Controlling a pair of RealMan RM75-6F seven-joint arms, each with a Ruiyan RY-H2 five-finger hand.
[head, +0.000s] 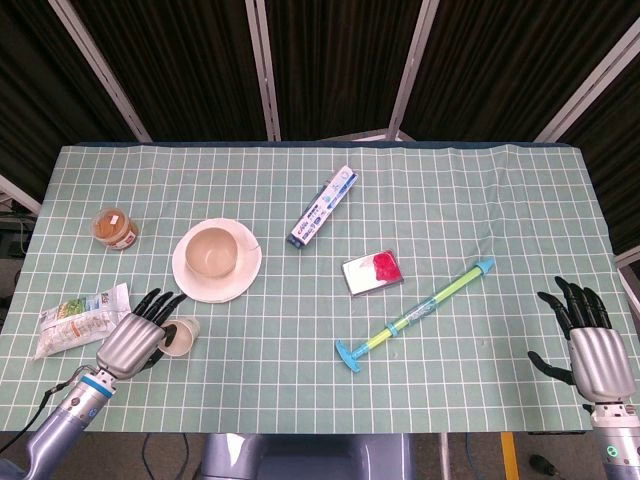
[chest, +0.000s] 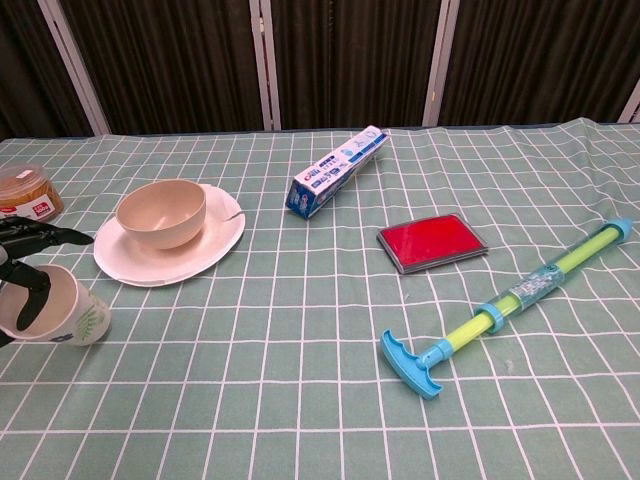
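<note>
Now the left hand (head: 128, 340) grips a pale paper cup (chest: 58, 318) at the lower left of the frame, fingers wrapped around it, just below the white plate (head: 240, 283) that carries the beige bowl (head: 213, 252). Over at the lower right, the right hand (head: 592, 352) hangs with fingers spread, holding nothing, well apart from the green-and-blue water squirter (head: 414, 314).

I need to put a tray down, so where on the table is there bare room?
Bare cloth lies behind the red case, right of the toothpaste box, and along the front edge left of the water squirter. It is crowded around the plate.
</note>
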